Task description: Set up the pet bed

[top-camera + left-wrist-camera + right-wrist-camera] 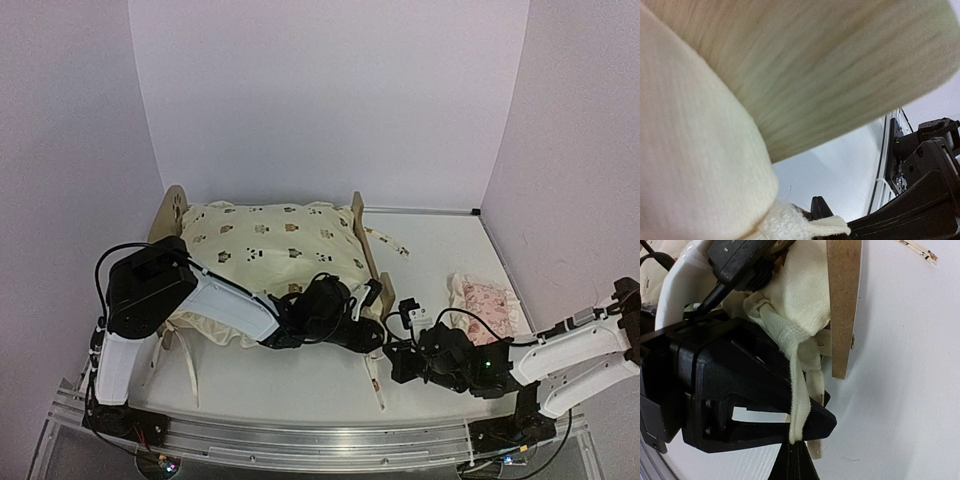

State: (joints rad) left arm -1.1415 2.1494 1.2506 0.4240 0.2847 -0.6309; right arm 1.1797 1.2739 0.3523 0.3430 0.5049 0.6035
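Note:
The light-wood pet bed (172, 212) stands mid-table with its headboard on the left and its footboard (359, 232) on the right. A cream animal-print cushion (270, 240) lies on it. Both grippers meet at the bed's near right corner. My right gripper (797, 455) is shut on a cream cushion tie (799, 390) that hangs beside the footboard (844, 305); seen from above, this gripper (386, 352) sits just below that corner. My left gripper (820, 210) shows one dark tip under tie fabric (805, 227), close beneath the wood (830, 65); its jaw gap is hidden.
A small pink ruffled pillow (487, 300) lies on the table at the right. Loose cream ties (190, 372) trail off the cushion's near left corner, and another (379, 388) lies near the right gripper. A metal rail (300, 440) runs along the near edge. Walls close in on three sides.

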